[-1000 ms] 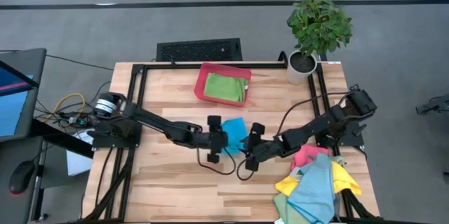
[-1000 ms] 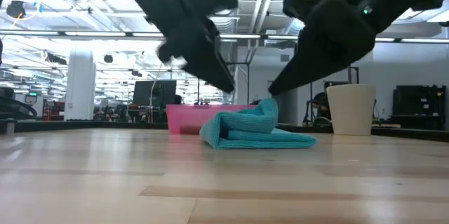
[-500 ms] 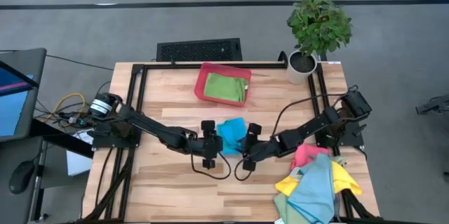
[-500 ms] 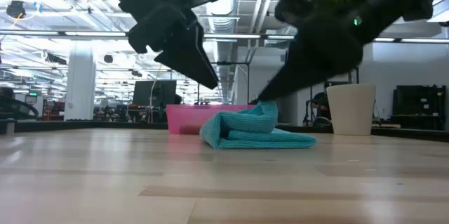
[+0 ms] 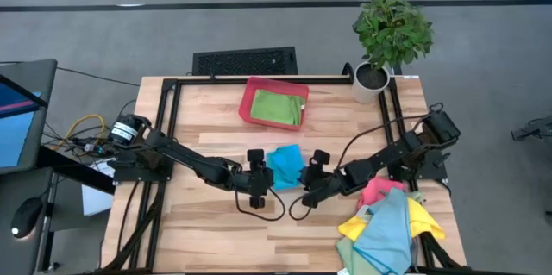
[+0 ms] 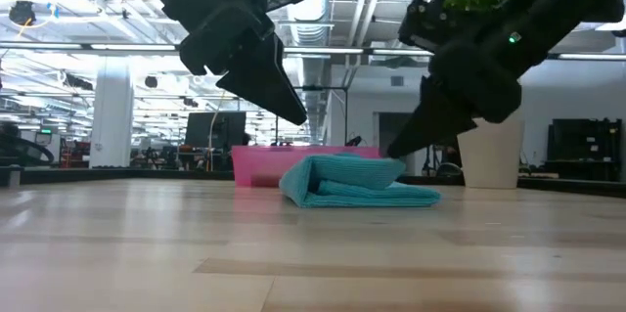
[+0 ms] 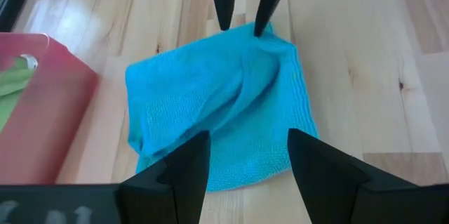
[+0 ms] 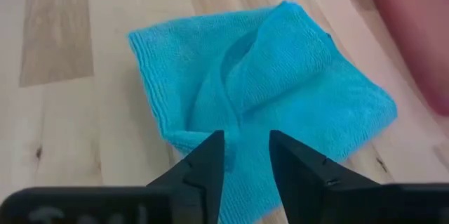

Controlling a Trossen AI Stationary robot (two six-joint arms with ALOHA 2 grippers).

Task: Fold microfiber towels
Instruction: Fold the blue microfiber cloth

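Left gripper (image 5: 261,175) and right gripper (image 5: 304,182) both parted, empty, flanking folded blue towel (image 5: 285,165) on bench (image 5: 207,223).

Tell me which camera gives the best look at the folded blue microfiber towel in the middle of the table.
The right wrist view: the folded blue microfiber towel fills the picture, its layers and raised fold plain. The left wrist view shows it nearly as well. The high view shows a small patch between the arms; the low view shows only its edge-on side.

The wooden table (image 5: 207,223) carries a folded blue towel (image 5: 285,165), a red tray (image 5: 249,101) (green towel (image 5: 280,107) inside), a potted plant (image 5: 373,81) and a heap of towels (image 5: 386,223).
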